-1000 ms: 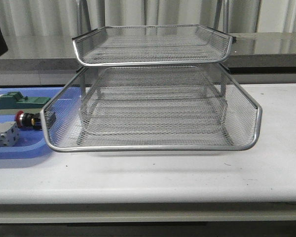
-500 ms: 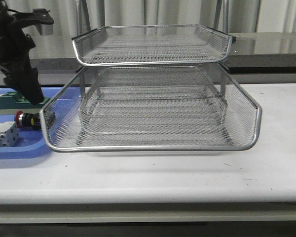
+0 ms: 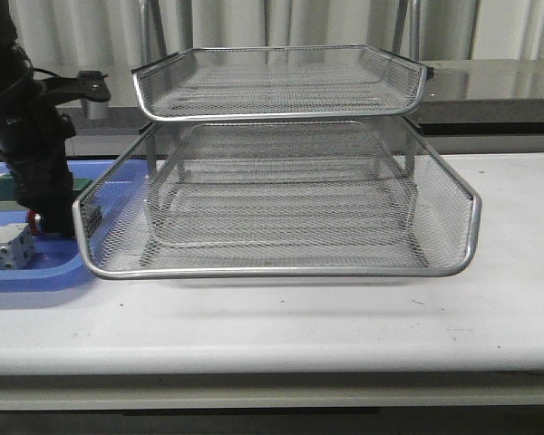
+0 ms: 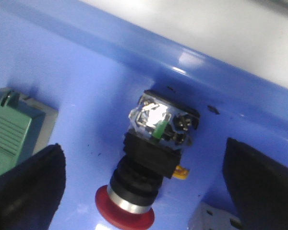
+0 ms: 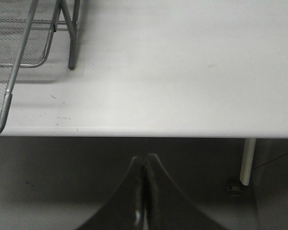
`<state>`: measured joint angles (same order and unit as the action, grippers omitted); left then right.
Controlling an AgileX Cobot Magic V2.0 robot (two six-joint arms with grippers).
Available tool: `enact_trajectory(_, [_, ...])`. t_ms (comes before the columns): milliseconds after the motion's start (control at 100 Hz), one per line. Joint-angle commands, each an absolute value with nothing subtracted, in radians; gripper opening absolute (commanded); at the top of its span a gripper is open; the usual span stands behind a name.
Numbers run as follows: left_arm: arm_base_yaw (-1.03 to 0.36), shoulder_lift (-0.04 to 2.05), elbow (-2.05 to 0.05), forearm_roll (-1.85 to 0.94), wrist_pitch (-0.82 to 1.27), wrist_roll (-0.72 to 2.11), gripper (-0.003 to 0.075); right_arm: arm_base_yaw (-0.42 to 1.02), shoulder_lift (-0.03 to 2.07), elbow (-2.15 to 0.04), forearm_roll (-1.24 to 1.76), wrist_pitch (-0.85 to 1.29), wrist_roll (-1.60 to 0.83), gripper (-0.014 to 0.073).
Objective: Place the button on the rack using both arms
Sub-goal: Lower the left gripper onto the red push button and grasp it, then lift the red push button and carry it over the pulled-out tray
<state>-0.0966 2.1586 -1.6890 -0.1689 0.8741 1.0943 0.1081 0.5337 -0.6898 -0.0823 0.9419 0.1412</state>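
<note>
The button (image 4: 145, 178) lies on its side in the blue tray (image 4: 86, 72), red head toward my left gripper's wrist. My left gripper (image 4: 144, 191) is open, its black fingers (image 4: 24, 187) standing on either side of the button without touching it. In the front view the left arm (image 3: 32, 136) stands over the tray at far left and hides most of the button; a red bit (image 3: 34, 219) shows. The silver wire-mesh rack (image 3: 281, 190) stands mid-table. My right gripper (image 5: 145, 165) is shut and empty, above the table's front edge, out of the front view.
A green block (image 3: 4, 188) and a white-grey block (image 3: 4, 249) lie in the blue tray (image 3: 27, 274) beside the button. The rack's front left corner nearly touches the tray. A rack leg and rim (image 5: 19, 48) show in the right wrist view.
My left arm has come down from the upper left and moved right over the blue tray; it now covers the button in the front view. The rack has not moved.
</note>
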Motion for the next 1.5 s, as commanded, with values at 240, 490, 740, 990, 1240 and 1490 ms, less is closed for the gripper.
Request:
enact_trajectory(240, [-0.101,2.154,-1.721,-0.182,0.805,1.110,0.0638,0.108,0.536,-0.724,-0.096,0.885,0.138,-0.0068])
enact_trajectory(490, [-0.101,2.155,-1.721,-0.182,0.780,1.110,0.0638,0.108,0.536,-0.724,-0.096,0.885,0.138,-0.0068])
enact_trajectory(740, [-0.101,2.155,-1.721,-0.183,0.787,1.110,0.0609,0.108,0.536,-0.724,-0.096,0.885,0.138,-0.0068])
enact_trajectory(990, [-0.101,2.155,-1.721,-0.183,0.790,1.110,0.0256,0.108,0.536,-0.724,-0.096,0.885,0.138,-0.0068])
enact_trajectory(1240, [-0.101,2.151,-1.722,-0.182,0.786,1.110,0.0020,0.108,0.536,-0.724,-0.096,0.885,0.138,-0.0068])
enact_trajectory(1490, [-0.100,2.142,-1.844,-0.182,1.007,1.078,-0.0020,0.108,0.536,-0.724,-0.096,0.885,0.138,-0.0068])
